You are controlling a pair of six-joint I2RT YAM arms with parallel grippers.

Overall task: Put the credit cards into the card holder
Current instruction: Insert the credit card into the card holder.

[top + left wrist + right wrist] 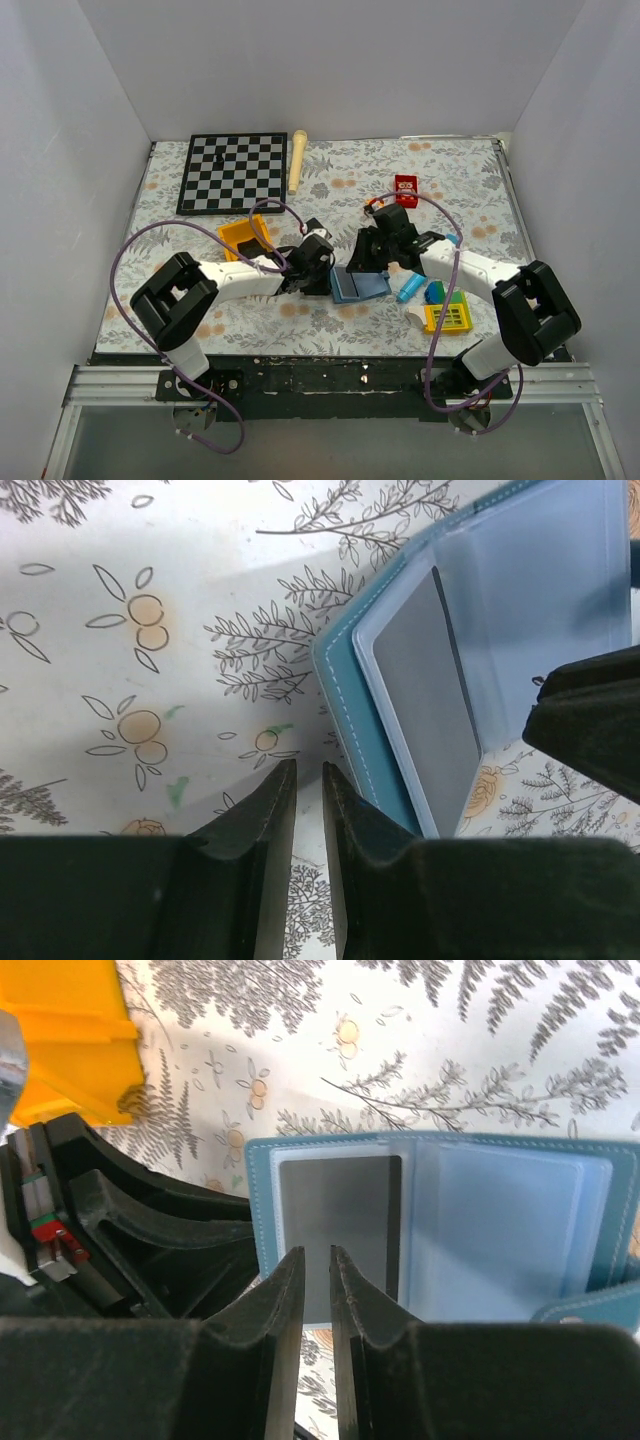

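The card holder is lying open — a credit card sitting in its left pocket; the right gripper is hovering above, slightly parted.

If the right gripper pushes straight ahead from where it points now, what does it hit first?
Probably the flat black credit card tucked in the open slate-blue card holder, directly ahead of the right gripper. Depth is unclear, so it might skim just above the card.
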